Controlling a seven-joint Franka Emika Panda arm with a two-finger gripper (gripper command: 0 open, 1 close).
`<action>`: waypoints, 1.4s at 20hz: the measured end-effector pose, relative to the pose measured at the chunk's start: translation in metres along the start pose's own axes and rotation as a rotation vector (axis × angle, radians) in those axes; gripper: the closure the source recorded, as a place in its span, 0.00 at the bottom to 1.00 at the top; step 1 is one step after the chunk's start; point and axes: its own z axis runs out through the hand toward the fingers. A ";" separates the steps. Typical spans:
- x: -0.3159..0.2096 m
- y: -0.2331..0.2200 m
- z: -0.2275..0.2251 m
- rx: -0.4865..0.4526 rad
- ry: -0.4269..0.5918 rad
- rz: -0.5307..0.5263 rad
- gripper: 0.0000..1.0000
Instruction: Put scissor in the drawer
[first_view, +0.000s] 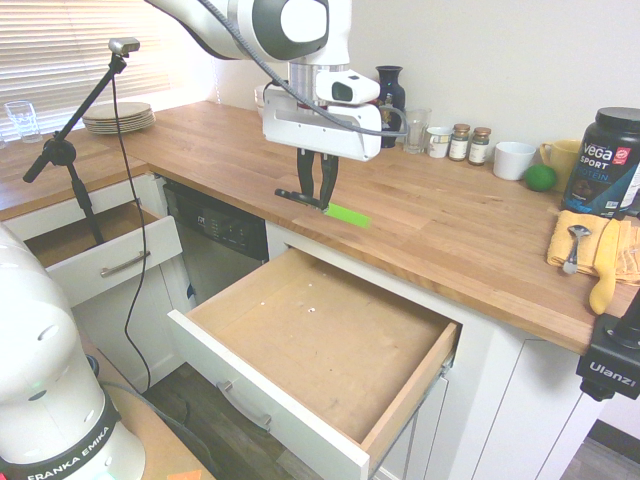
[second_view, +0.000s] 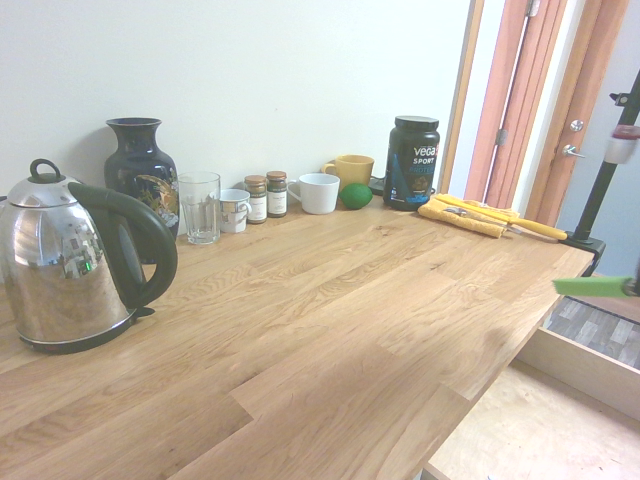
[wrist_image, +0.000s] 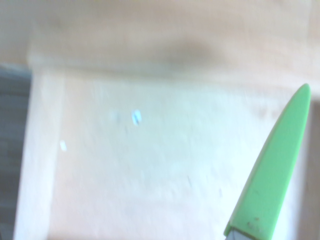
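Note:
My gripper (first_view: 318, 203) is shut on the scissor (first_view: 345, 213), pinching it near the black handles. The bright green blade sheath sticks out level to the right. The scissor hangs in the air past the counter's front edge, over the back of the wide open drawer (first_view: 400, 400), whose brown board bottom is bare. In the second exterior view only the sheath tip of the scissor (second_view: 595, 286) shows at the right edge, above the drawer (second_view: 575, 365). The wrist view shows the scissor's sheath (wrist_image: 272, 180) over the blurred bottom of the drawer (wrist_image: 150, 175).
A smaller white drawer (first_view: 100, 262) stands open at the left. On the wooden counter (first_view: 450, 230) are a yellow cloth (first_view: 590, 245) with a metal utensil, a black tub (first_view: 610, 160), a lime, mugs, spice jars, a glass, a dark vase (second_view: 140, 165) and a steel kettle (second_view: 70, 260).

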 end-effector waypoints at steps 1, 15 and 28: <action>-0.007 0.010 0.004 -0.002 0.002 0.005 1.00; -0.012 0.019 0.180 -0.022 -0.009 0.053 1.00; -0.008 0.004 0.297 -0.042 -0.010 0.057 1.00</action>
